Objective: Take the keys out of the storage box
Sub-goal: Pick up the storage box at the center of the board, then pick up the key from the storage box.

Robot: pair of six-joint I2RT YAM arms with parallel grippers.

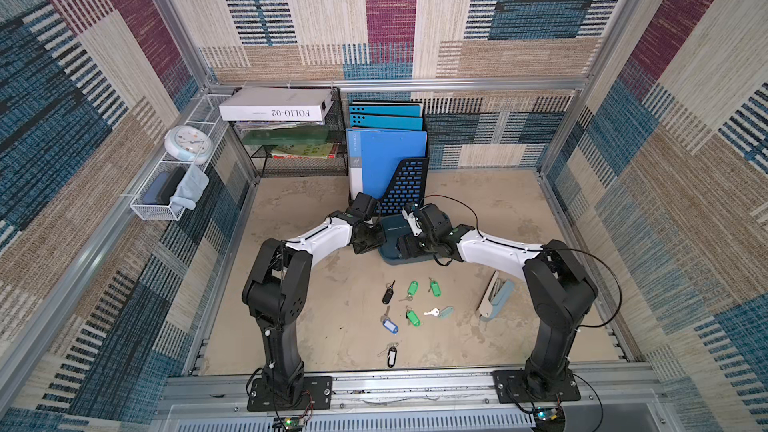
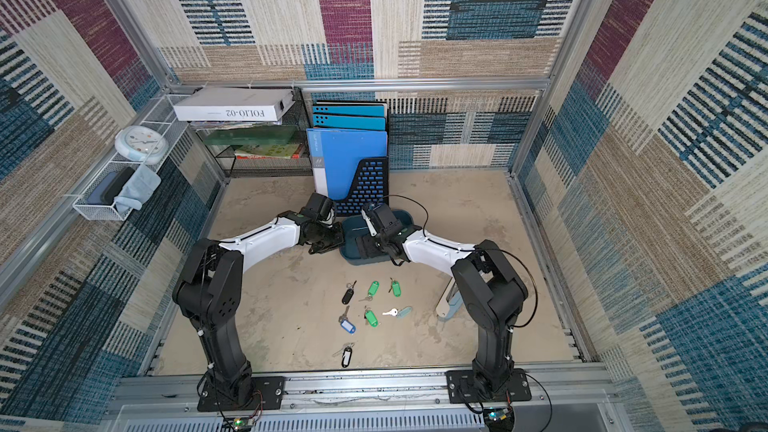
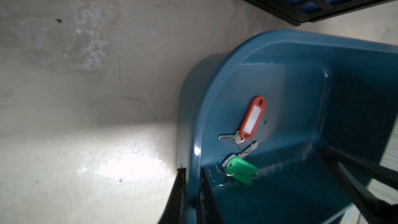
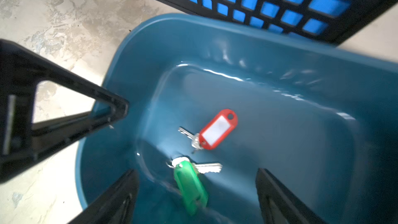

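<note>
The dark teal storage box lies in front of the file holder, between my two grippers. Two keys lie on its floor, one on a red fob and one on a green fob. My left gripper is shut on the box's left wall, one finger inside and one outside. My right gripper hangs open over the inside of the box, fingers either side of the green-fob key, not touching it. Several other keys lie on the table nearer the front.
A black perforated file holder with blue folders stands right behind the box. A grey-blue stapler lies at the right beside the right arm. A mesh rack with books and a white wire basket are at the back left.
</note>
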